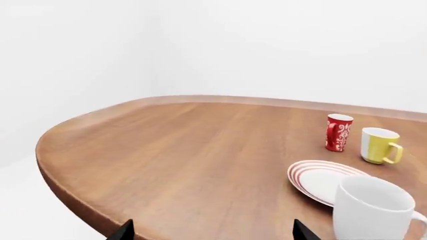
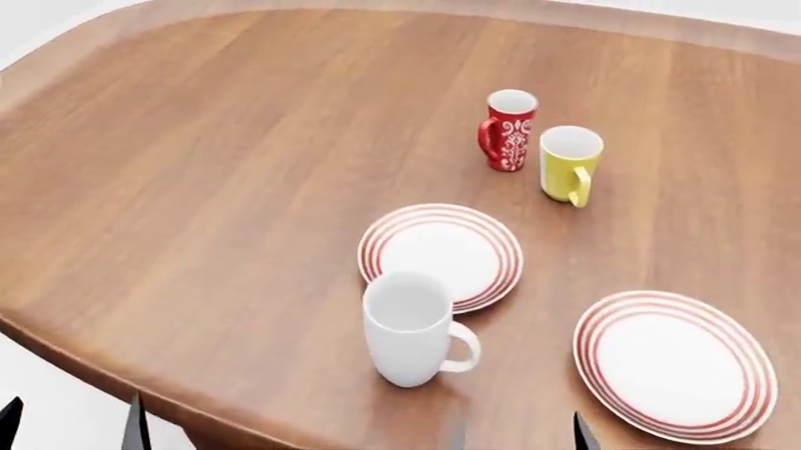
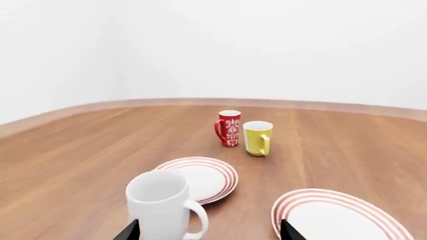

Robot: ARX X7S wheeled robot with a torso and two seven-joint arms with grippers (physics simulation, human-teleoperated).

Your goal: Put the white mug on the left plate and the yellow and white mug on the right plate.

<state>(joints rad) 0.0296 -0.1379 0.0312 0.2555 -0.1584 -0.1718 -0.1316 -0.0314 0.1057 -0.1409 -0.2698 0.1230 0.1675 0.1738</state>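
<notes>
Only the head view shows both pincers' parted tips; the white mug (image 2: 408,328) stands upright, handle toward the right plate (image 2: 674,365).

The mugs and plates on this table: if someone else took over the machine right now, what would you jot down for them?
Left claw and right claw: both open, empty, only fingertips showing at the near table edge.
White mug: upright on the wood, just in front of the left plate, handle toward the right plate.
Yellow and white mug: upright farther back, beside a red mug.
Both plates bare.
Done: nothing.
Left: white mug onto left plate, yellow and white mug onto right plate. Ignore the red one.
</notes>
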